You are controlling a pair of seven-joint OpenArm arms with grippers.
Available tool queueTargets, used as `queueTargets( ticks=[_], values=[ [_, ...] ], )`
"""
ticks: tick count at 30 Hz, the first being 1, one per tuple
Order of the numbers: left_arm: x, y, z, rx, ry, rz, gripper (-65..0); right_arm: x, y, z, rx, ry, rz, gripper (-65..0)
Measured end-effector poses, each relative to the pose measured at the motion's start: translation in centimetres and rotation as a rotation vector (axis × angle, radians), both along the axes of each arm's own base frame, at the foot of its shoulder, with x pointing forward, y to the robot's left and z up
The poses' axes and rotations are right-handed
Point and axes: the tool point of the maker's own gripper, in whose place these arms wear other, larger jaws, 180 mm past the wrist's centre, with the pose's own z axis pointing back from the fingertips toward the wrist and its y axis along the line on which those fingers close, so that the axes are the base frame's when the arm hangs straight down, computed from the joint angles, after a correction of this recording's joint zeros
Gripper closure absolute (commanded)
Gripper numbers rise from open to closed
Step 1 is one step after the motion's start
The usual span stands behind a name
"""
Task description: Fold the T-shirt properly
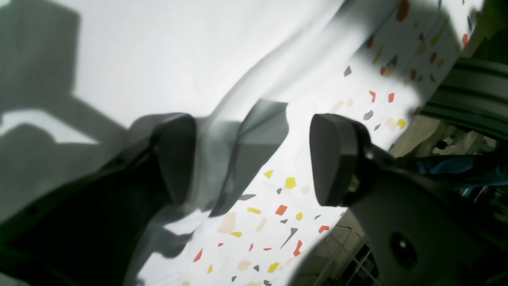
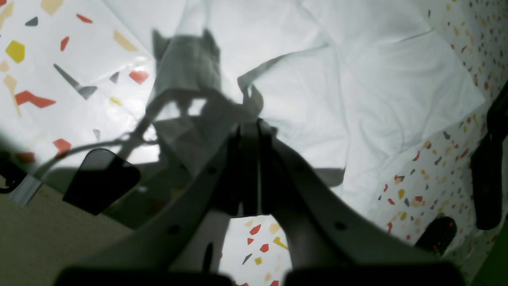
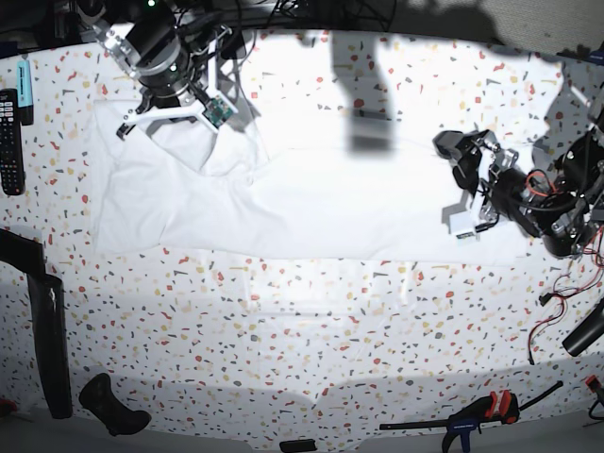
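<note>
handling is judged easy on weight, awkward on shape: the shirt point(image 3: 283, 203) is thin, soft white cloth, light, limp, no stiffness, so it will sag and drape from any pinch point and drag the rest along the table point(image 3: 283, 330). not fragile. some slip against smooth pads is likely if only one layer is caught.

location: shirt is spread wide across the far half of the table in the base view, wrinkled, bunched at that view's left end under the right gripper point(image 2: 250, 135).

right gripper: jaws are seen pressed together in the right wrist view. whether any cloth is caught at the tips, and which layers, cannot be told.

left gripper point(image 1: 254, 159): jaws stand wide apart, nothing held. in the left wrist view the shirt point(image 1: 158, 59) edge lies between and under the pads, one pad over cloth, the other over bare table point(image 1: 278, 222). contact with the cloth cannot be told.

where to grip, as a judgement: edges and corners (hem, sleeve), both layers taken together, pinch well in from the edge so it doesn't slide out. both ends should be lifted evenly, otherwise the middle will trail and crease.
</note>
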Motion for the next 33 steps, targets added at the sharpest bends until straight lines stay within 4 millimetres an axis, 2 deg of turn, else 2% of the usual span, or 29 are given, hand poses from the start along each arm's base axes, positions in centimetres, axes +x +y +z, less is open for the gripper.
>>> queueTargets(
  ticks=[7, 15, 17, 20, 21, 22, 25, 27, 30, 33],
  values=[
    [0.0, 0.0, 0.0, 0.0, 0.0, 0.0, -43.6, 3.1, 0.0, 1.9, 0.0, -0.094, 0.001, 0.0],
    [0.0, 0.0, 0.0, 0.0, 0.0, 0.0, -43.6, 4.3, 0.3, 2.7, 0.023, -0.12, 0.002, 0.0],
    [0.0, 0.0, 0.0, 0.0, 0.0, 0.0, -43.6, 3.2, 1.8, 2.0, 0.107, -0.05, 0.034, 0.0],
    [0.0, 0.0, 0.0, 0.0, 0.0, 0.0, -43.6, -1.4, 4.6, -0.2, 0.168, 0.162, 0.218, 0.0],
    [0.0, 0.0, 0.0, 0.0, 0.0, 0.0, -43.6, -2.6, 4.9, -0.6, 0.161, 0.203, 0.256, 0.0],
    [0.0, 0.0, 0.0, 0.0, 0.0, 0.0, -43.6, -3.5, 4.8, -0.8, 0.139, 0.232, 0.271, 0.0],
    [0.0, 0.0, 0.0, 0.001, 0.0, 0.001, -43.6, -4.7, 3.6, -0.4, 0.062, 0.254, 0.273, -15.5],
    [0.0, 0.0, 0.0, 0.0, 0.0, 0.0, -43.6, -5.8, 3.3, -0.3, 0.055, 0.274, 0.289, -22.9],
    [0.0, 0.0, 0.0, -0.001, 0.0, 0.001, -43.6, -7.2, 2.4, -0.7, 0.017, 0.297, 0.311, -24.0],
    [0.0, 0.0, 0.0, -0.001, -0.001, 0.0, -43.6, -6.6, 0.9, -0.7, -0.076, 0.242, 0.345, -24.0]
  ],
)
